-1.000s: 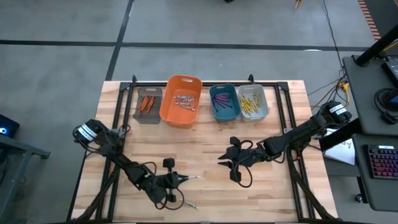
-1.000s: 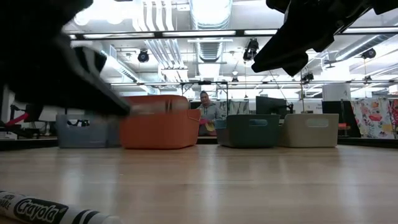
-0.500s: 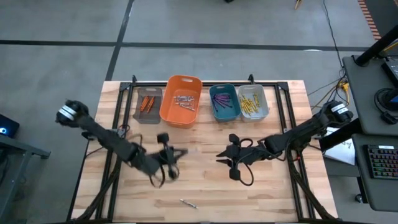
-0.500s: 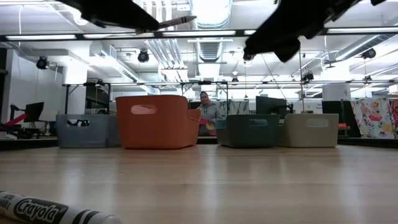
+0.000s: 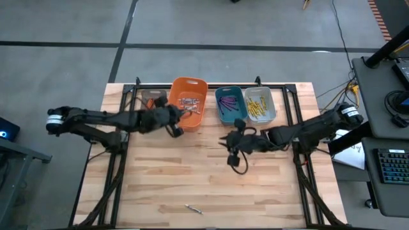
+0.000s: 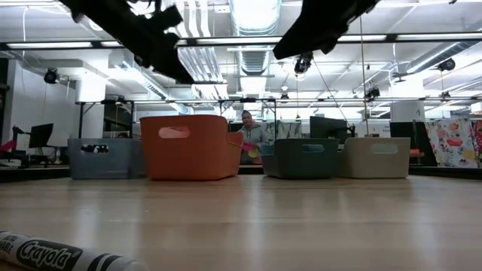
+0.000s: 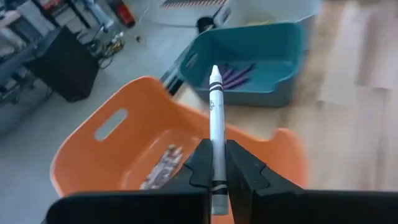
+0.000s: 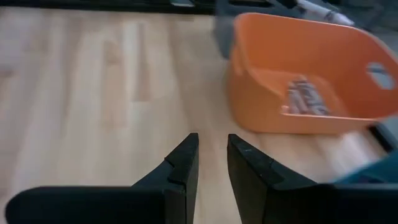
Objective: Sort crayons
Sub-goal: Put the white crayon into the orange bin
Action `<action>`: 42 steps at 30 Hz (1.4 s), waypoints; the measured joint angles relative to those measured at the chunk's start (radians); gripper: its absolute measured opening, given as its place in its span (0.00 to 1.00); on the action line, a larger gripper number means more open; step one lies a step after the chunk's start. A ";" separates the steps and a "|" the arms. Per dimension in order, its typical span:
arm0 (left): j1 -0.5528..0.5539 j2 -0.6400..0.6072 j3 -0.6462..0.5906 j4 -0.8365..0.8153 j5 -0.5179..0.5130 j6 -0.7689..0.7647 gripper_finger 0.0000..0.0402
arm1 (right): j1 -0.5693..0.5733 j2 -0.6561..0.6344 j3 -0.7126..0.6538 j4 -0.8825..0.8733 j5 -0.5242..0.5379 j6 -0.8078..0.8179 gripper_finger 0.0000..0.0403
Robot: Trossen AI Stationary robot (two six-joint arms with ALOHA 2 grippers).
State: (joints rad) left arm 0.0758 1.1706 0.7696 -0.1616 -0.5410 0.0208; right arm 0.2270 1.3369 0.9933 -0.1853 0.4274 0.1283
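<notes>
With your left gripper fingers pinched on a white crayon over the orange bin, centre it above the grey-white crayons inside before releasing, while your right gripper, fingers narrowly parted and empty, waits mid-table.

We count four bins on the table, in one row: a dark grey bin, an orange bin, a teal bin and a grey bin. We see two arms, so two grippers: the left gripper and the right gripper. One white crayon is held in the left gripper. One more loose crayon lies on the wood near the front edge. The crayons inside the bins are too small and too many, so we cannot count them.
</notes>
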 joint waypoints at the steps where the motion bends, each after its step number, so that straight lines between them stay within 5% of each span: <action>1: 0.033 0.000 0.000 0.000 0.021 0.016 0.00 | -0.016 0.000 0.017 -0.022 0.001 -0.011 0.19; 9: 0.243 0.014 0.000 -0.015 0.190 0.054 0.00 | -0.153 0.000 0.126 -0.101 0.002 -0.103 0.19; 15: 0.302 0.096 0.023 -0.035 0.220 0.015 0.00 | -0.214 0.000 0.127 -0.102 0.000 -0.103 0.19; 31: 0.423 0.394 0.407 -0.435 0.260 0.405 0.00 | -0.236 0.000 0.111 -0.119 -0.009 -0.050 0.19; 35: 0.454 0.488 0.514 -0.559 0.375 0.419 0.00 | -0.236 0.000 0.111 -0.122 -0.010 -0.050 0.19; 42: 0.472 0.605 0.612 -0.648 0.374 0.397 0.04 | -0.235 0.000 0.111 -0.133 -0.012 -0.032 0.19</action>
State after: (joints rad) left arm 0.5478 1.7754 1.3816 -0.8093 -0.1665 0.4183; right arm -0.0079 1.3369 1.1038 -0.3187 0.4156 0.0963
